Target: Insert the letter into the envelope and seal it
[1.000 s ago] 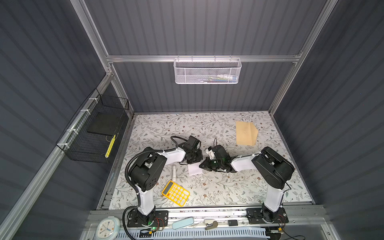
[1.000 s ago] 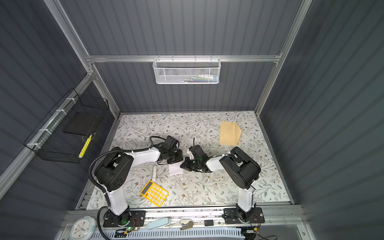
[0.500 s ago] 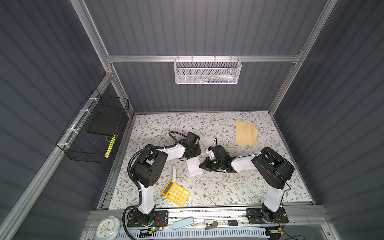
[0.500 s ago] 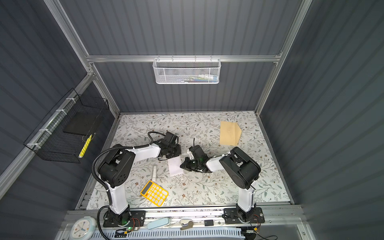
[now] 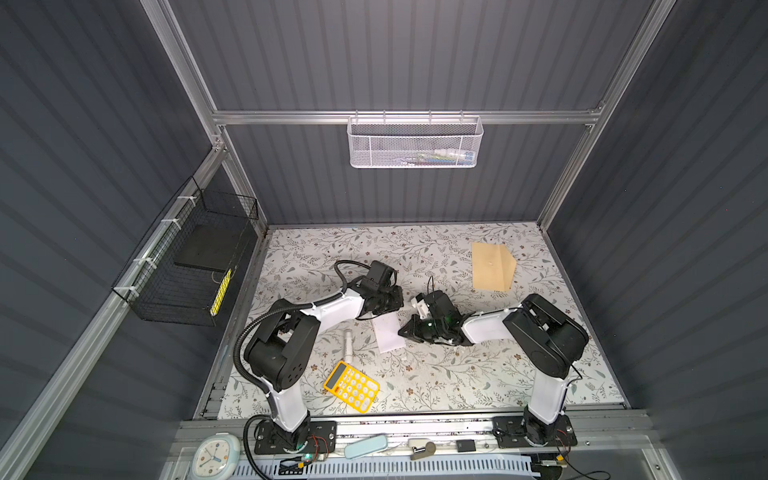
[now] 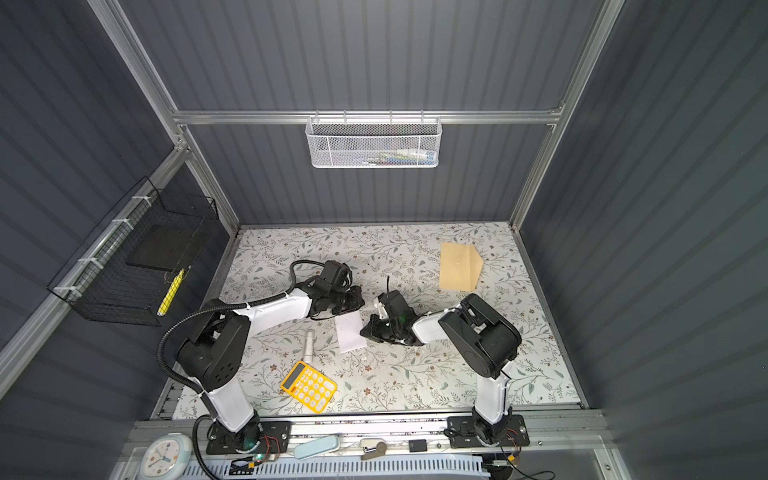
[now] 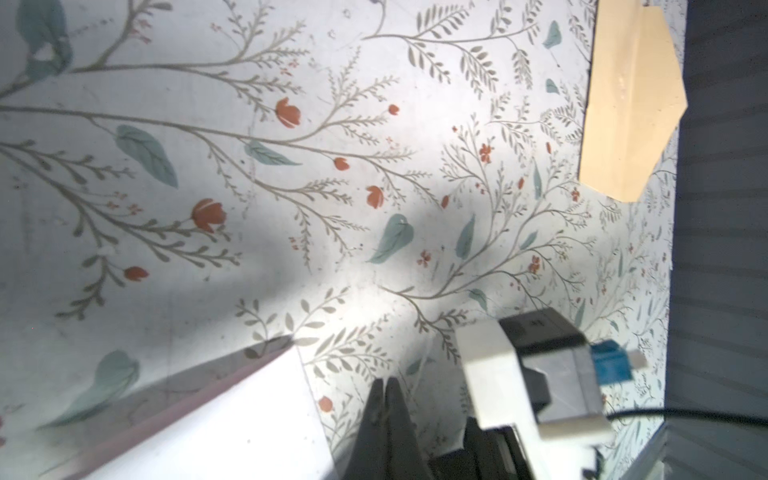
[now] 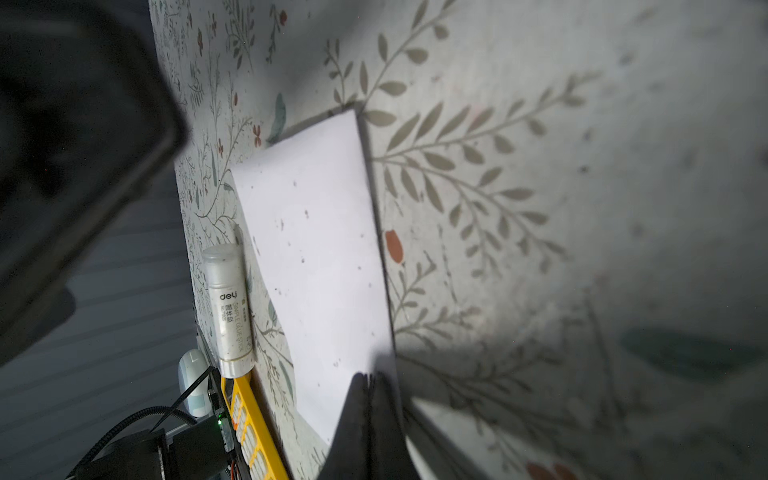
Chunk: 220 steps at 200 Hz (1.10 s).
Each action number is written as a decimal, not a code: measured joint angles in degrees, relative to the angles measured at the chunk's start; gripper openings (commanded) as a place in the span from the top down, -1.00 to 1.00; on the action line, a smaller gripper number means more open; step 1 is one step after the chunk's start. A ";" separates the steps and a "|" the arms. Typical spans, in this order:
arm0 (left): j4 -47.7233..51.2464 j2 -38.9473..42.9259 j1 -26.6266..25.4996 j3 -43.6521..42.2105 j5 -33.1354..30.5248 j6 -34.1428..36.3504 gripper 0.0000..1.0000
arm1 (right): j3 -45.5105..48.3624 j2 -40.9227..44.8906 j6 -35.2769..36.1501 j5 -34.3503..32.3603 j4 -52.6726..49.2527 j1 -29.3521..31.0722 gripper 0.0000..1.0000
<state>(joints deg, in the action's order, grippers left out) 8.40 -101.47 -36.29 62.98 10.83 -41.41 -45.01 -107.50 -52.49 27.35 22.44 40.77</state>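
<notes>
Only the right wrist view shows the glue stick point(image 8: 228, 307) label and the right gripper point(image 8: 368, 376) closed at the edge of the letter point(image 8: 316, 249); whether it pinches the paper is unclear. The left wrist view shows the left gripper point(image 7: 384, 380) closed and empty, with the tan envelope point(image 7: 631, 104) well apart. Floral table point(image 5: 457, 374), dark ribbed walls point(image 5: 395, 62). The letter lies mid-table, white and speckled.
</notes>
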 measured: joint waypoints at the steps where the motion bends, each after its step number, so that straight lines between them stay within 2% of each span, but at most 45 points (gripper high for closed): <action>1: 0.04 0.02 -0.09 -0.02 0.02 0.00 1.00 | 0.00 0.00 0.00 0.00 0.00 0.00 0.96; 95: 5.51 -0.17 -1.99 -2.91 -1.44 -1.31 1.00 | 0.00 0.00 0.00 -0.17 0.02 0.15 0.96; 140: 7.10 -1.81 -1.99 -2.91 -4.92 -1.22 1.00 | 0.00 0.00 0.00 -0.20 0.02 0.17 0.96; 220: 5.68 -4.37 -1.38 -0.83 -7.37 -1.16 1.00 | 0.02 0.00 0.00 -0.35 0.07 0.26 0.97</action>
<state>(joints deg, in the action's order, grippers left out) 14.09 -105.84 -37.67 62.15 3.46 -42.57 -44.99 -107.50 -52.49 27.00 22.50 41.04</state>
